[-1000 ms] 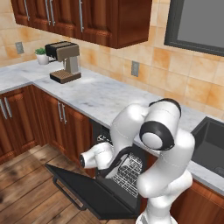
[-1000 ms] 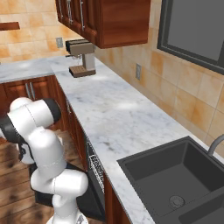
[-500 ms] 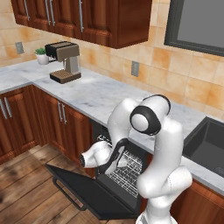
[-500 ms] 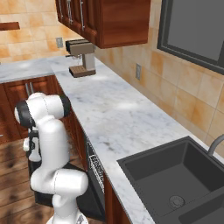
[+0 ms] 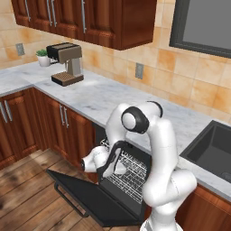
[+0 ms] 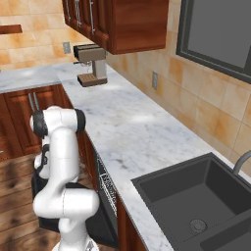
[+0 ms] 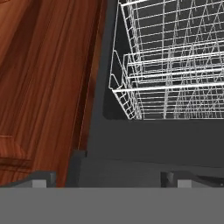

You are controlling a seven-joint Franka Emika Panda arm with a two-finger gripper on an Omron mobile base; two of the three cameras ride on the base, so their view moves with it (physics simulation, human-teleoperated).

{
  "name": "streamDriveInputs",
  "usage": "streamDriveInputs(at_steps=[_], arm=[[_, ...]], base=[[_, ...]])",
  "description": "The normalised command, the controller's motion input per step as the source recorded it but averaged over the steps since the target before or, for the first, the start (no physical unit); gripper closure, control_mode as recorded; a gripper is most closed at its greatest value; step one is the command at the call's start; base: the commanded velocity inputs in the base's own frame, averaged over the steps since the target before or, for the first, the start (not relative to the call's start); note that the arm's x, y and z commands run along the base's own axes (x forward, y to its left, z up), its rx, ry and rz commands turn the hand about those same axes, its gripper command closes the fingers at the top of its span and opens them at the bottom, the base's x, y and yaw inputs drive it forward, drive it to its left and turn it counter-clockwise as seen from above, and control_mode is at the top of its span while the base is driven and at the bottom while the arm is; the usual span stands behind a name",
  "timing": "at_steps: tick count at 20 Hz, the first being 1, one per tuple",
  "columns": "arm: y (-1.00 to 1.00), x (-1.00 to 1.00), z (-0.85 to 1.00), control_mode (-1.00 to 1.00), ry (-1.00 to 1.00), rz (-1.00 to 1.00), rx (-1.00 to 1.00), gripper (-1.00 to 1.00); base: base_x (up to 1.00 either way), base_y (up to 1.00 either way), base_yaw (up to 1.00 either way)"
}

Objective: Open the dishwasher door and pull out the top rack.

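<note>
Dishwasher door, wide matte-black panel [image 5: 85, 198], hangs partly open at a slant, giving access. Top rack, white wire basket [image 7: 175, 57], sits inside cavity. My two-finger claw [image 5: 90, 163] near rack's front edge; opening: cannot tell, nothing visibly held.

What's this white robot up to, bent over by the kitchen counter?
It is working on the dishwasher. The dishwasher door is only partly open, still slanting upward, and the arm reaches low toward the opening, where the top rack of white wire sits inside. The gripper is close to the rack but holds nothing, and its fingers stand wide apart.
</note>
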Motion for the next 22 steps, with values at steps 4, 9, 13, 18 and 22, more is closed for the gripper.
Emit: streamDriveInputs(at_steps=[4, 9, 13, 18, 22], arm=[[0.29, 0.08, -0.37, -1.00, -0.09, -0.13, 0.00, -1.00], [0.07, 0.04, -0.37, -1.00, -0.16, -0.11, 0.00, -1.00], [0.00, 0.16, -0.41, -1.00, -0.16, -0.09, 0.00, -1.00], [0.00, 0.15, -0.36, -1.00, -0.20, -0.04, 0.00, -1.00], [-0.04, 0.25, -0.40, -1.00, -0.23, 0.00, 0.00, -1.00]], base=[[0.00, 0.00, 0.00], [0.00, 0.00, 0.00], [0.00, 0.00, 0.00], [0.00, 0.00, 0.00], [0.00, 0.00, 0.00]])
